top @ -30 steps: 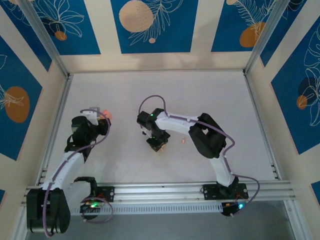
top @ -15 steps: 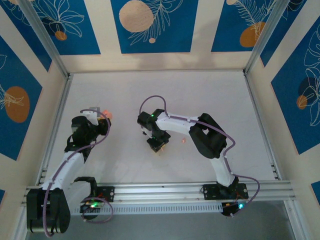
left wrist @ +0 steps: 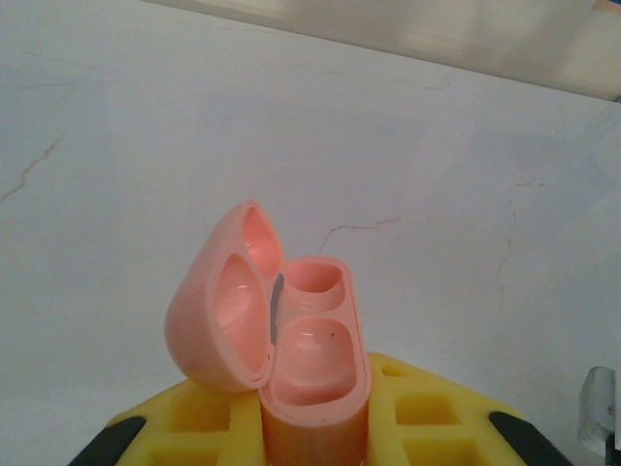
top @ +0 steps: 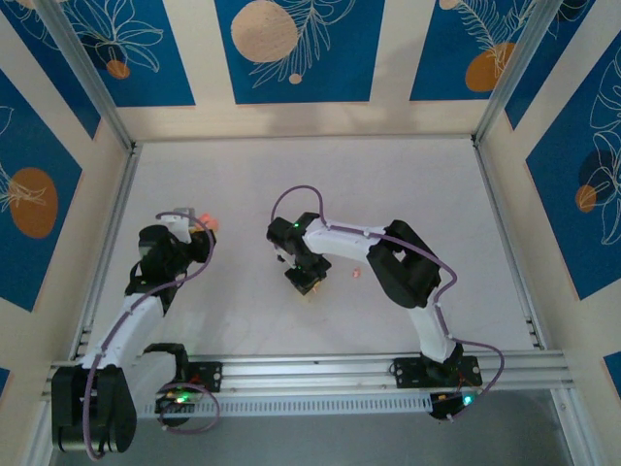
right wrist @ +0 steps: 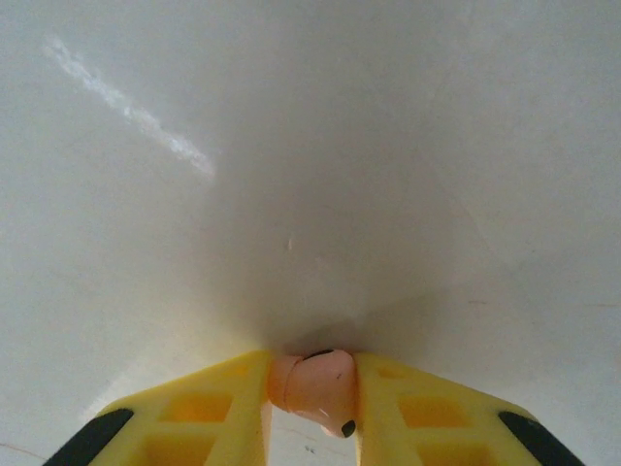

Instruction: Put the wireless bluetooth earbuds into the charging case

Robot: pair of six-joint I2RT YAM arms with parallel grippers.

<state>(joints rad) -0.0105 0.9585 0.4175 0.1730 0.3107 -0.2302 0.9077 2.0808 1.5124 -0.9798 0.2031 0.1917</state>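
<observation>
The salmon-pink charging case (left wrist: 312,374) stands upright between the yellow fingers of my left gripper (left wrist: 312,432), which is shut on its lower body. Its lid (left wrist: 218,306) hangs open to the left, and both wells are empty. From above, the case (top: 207,219) shows at the left gripper (top: 201,223), left of centre. My right gripper (right wrist: 312,393) is low over the white table and part open around one pink earbud (right wrist: 320,383), not yet closed on it. In the top view the right gripper (top: 307,283) sits mid-table. A second earbud (top: 355,273) lies loose on the table just to its right.
The white tabletop (top: 320,175) is bordered by metal rails (top: 116,223) at the sides and a rail along the front. The right arm's elbow (top: 398,262) arches close beside the loose earbud.
The right arm has barely shifted over the same spot. The left arm and the case hold still.
</observation>
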